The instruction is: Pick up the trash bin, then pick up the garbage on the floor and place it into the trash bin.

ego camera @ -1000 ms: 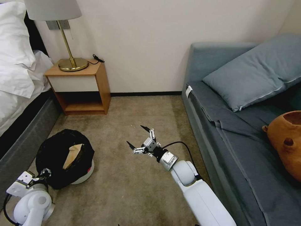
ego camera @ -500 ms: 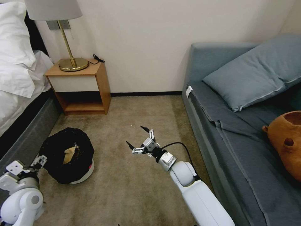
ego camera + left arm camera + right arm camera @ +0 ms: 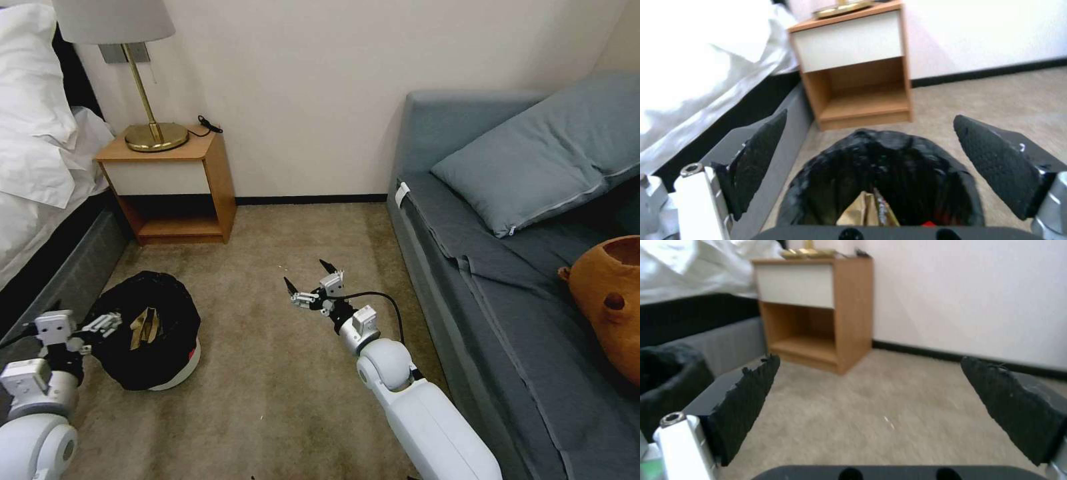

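Since a moment ago, the left gripper [image 3: 100, 325] is letting go of the trash bin [image 3: 148, 333] and pulling back a little, and the right gripper [image 3: 312, 282] is swinging a bit toward the couch [image 3: 507, 293]. Both claws are spread wide and are holding nothing. The bin is sitting on the carpet [image 3: 280, 393] near the bed [image 3: 47, 267], just in front of the left gripper. Tan and gold garbage [image 3: 868, 210] is lying inside the black bag. The right gripper is hanging over bare carpet, probably waiting for more litter.
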`<state>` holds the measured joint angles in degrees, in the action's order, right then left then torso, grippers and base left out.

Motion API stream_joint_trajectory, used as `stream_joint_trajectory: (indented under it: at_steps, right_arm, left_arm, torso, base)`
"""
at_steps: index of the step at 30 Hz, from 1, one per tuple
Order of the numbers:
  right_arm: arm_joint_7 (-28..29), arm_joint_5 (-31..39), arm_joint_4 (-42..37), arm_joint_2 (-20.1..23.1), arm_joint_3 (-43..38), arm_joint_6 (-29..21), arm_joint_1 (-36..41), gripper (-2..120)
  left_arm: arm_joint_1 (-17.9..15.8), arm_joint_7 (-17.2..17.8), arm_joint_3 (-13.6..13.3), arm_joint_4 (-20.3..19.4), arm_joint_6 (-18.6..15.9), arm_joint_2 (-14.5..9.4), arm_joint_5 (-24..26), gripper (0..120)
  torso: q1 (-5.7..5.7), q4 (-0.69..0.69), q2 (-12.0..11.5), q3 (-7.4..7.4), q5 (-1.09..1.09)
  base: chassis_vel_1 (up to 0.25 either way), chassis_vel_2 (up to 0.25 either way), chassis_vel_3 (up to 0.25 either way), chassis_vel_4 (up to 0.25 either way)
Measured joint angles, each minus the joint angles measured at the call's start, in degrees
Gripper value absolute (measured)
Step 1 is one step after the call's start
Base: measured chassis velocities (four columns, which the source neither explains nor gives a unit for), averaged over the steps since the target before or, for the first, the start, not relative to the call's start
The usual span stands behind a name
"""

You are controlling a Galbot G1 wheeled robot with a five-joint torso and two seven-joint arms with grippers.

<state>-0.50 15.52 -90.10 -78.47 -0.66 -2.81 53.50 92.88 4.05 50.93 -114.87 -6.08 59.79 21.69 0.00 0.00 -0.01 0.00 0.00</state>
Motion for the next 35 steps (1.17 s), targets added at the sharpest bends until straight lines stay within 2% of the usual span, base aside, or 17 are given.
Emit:
stream_joint_trajectory:
  at_steps: [6, 9, 14, 35]
  right_arm:
    - [5.9, 5.7, 1.0, 0.1, -1.1, -4.9, -0.2, 100]
    - [7.2, 6.8, 1.9, 0.1, -1.8, -6.1, -0.1, 100]
    - [7.7, 8.2, 3.9, -0.1, -2.5, -5.9, -0.3, 100]
    - [7.0, 7.9, 4.2, -0.2, -2.6, -5.2, -0.5, 100]
  left_arm:
    - [-1.8, -1.0, -2.6, 1.0, 0.7, -2.8, -0.1, 100]
    - [-3.0, -1.0, -3.8, 1.0, -0.1, -3.3, 2.4, 100]
    - [-4.4, -1.7, -5.2, 1.0, -0.5, -3.6, 4.0, 100]
    - [-4.5, -1.6, -5.2, 1.2, -0.6, -3.5, 4.2, 100]
  torso:
    - [0.0, -0.01, 0.0, 0.0, 0.01]
    - [0.0, -0.02, 0.0, 0.0, 0.0]
    - [0.0, -0.01, 0.0, 0.0, 0.0]
    - [0.0, 0.0, 0.0, 0.0, 0.0]
  base:
    - [0.0, 0.0, 0.0, 0.0]
    - [0.0, 0.0, 0.0, 0.0]
    - [0.0, 0.0, 0.0, 0.0]
    - [0.0, 0.0, 0.0, 0.0]
